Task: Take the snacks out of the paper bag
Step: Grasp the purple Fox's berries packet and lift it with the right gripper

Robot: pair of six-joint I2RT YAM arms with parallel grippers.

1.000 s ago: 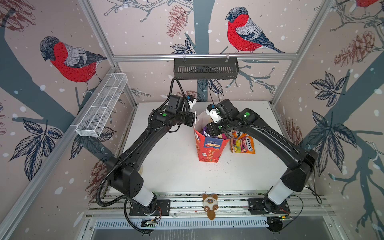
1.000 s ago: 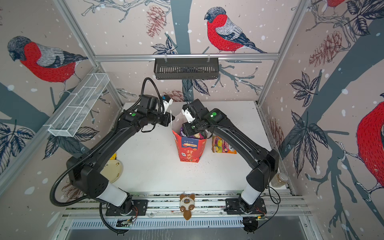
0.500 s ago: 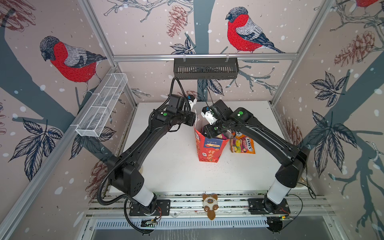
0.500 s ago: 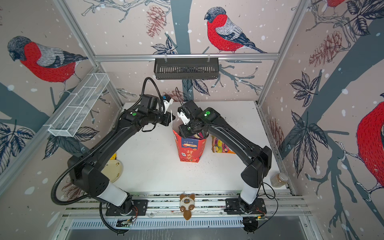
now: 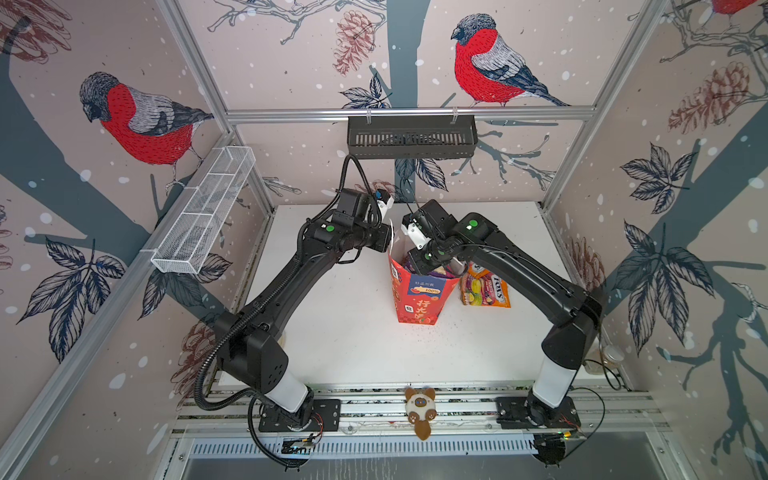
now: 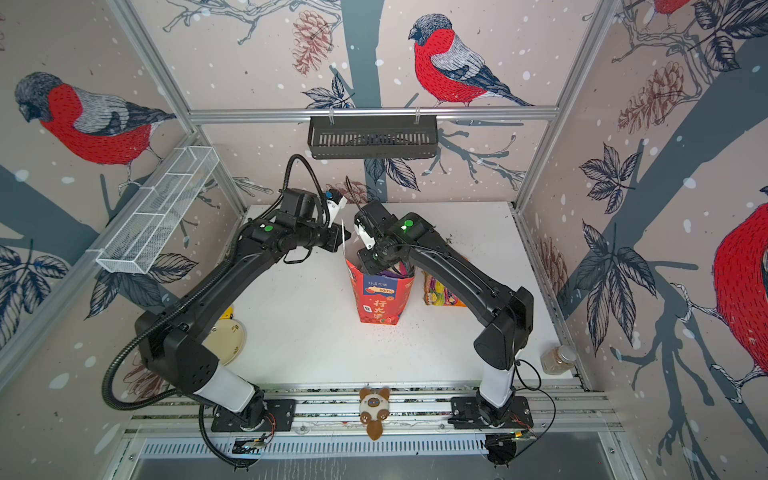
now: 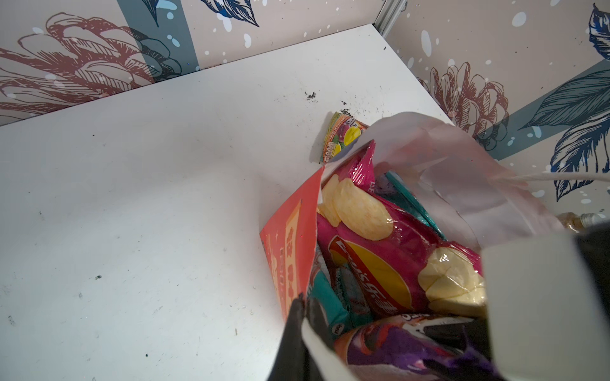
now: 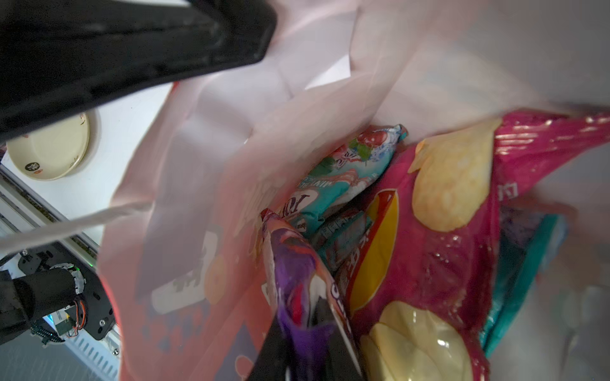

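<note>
The red paper bag (image 5: 419,297) (image 6: 380,301) stands upright mid-table. My left gripper (image 7: 305,308) (image 5: 388,241) is shut on the bag's rim (image 7: 290,250) at the back left, holding its mouth apart. My right gripper (image 8: 305,326) reaches down inside the bag and is shut on a purple snack packet (image 8: 297,270) (image 7: 389,346). Beside it in the bag lie a pink chip bag (image 8: 445,237) (image 7: 379,250) and teal packets (image 8: 333,184). An orange packet (image 5: 484,286) (image 6: 436,291) lies flat on the table right of the bag.
A cream plate (image 6: 224,340) sits at the table's left edge and a small jar (image 6: 559,359) at the right front corner. A plush cat (image 5: 420,409) lies on the front rail. A black basket (image 5: 411,137) hangs on the back wall and a white wire basket (image 5: 203,212) on the left wall.
My right gripper has shifted slightly left, deeper into the bag's mouth, and has closed on the purple packet. The left arm and the bag have stayed put.
</note>
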